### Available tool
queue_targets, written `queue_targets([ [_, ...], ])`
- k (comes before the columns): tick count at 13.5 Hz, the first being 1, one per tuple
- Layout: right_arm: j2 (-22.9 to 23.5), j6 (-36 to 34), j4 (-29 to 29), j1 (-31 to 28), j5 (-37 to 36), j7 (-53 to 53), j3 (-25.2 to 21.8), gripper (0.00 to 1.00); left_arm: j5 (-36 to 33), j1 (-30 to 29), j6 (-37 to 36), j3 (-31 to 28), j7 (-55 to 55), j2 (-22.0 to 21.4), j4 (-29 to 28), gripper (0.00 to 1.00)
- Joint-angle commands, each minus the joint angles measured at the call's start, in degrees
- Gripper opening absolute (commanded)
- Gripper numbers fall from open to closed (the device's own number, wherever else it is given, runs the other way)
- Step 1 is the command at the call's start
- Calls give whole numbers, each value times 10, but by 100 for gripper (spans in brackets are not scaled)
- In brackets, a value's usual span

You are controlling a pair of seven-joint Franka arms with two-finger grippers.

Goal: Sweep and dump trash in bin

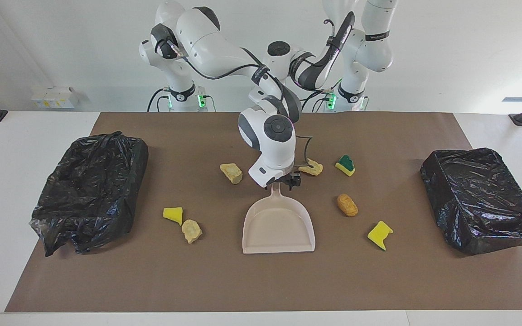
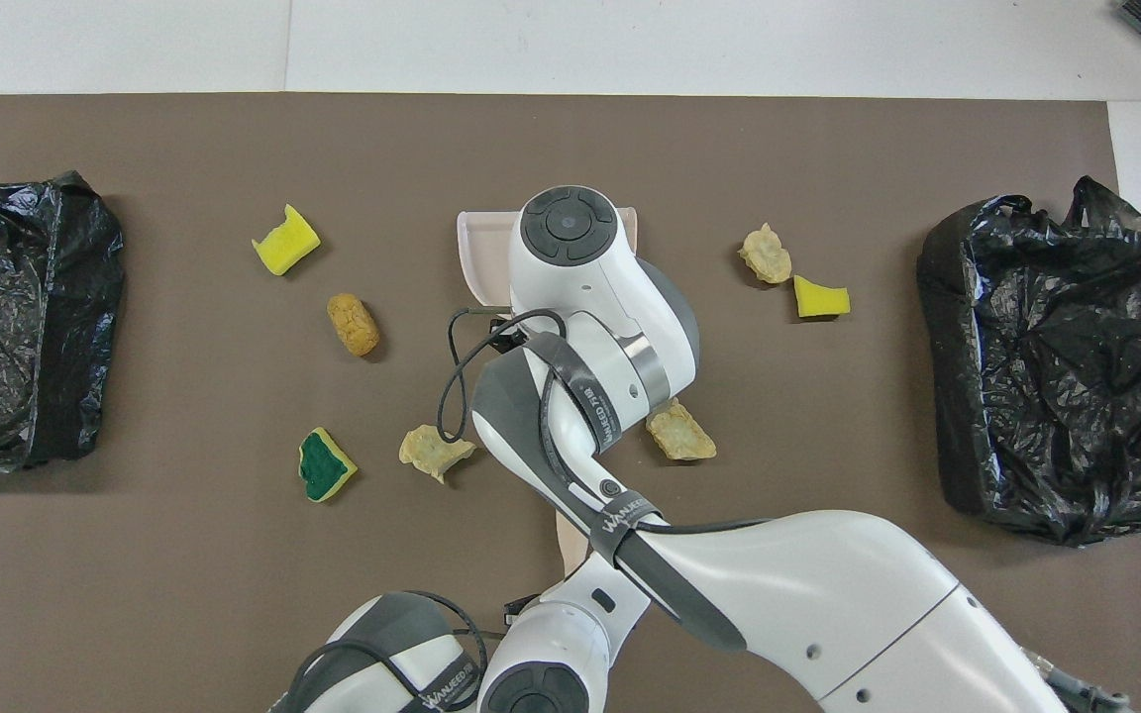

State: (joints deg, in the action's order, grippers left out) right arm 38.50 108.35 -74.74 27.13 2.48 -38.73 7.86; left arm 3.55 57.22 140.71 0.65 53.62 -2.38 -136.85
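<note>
The beige dustpan lies mid-table with its handle toward the robots. My right gripper is low over that handle and closing on it. The trash lies around the pan: beige foam lumps, a green-topped sponge, a brown nugget and yellow wedges. My left gripper sits at the near end of a beige long-handled tool, shut on it. The right arm hides most of the tool.
Two bins lined with black bags stand at the ends of the brown mat, one at the right arm's end and one at the left arm's end. The right forearm crosses low over the table's middle.
</note>
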Motion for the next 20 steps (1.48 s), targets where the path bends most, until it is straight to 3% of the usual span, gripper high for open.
queue_targets([
  [1,-15,-8,-19,-34,68,23,6,0,2,2,-10,-6,6,-11,-10,0],
  [7,-48,-17,-22,-80,76,187,5,0,-10,-30,-161,-10,6,-68,25,0],
  [10,-86,-29,-39,-116,66,361,3,0,-53,-83,-219,-9,6,-100,26,0],
  [11,-99,-37,-57,-139,55,468,3,0,-59,-120,-221,-10,-2,-103,30,0],
  [13,-111,-42,-84,-152,25,624,1,0,-60,-203,-233,-9,-72,-93,61,0],
  [17,-101,-39,-87,-145,-93,815,4,0,-60,-326,-233,-10,-231,-45,119,0],
  [20,-94,-37,-95,-129,-141,870,5,0,-57,-406,-246,-9,-355,-1,177,0],
])
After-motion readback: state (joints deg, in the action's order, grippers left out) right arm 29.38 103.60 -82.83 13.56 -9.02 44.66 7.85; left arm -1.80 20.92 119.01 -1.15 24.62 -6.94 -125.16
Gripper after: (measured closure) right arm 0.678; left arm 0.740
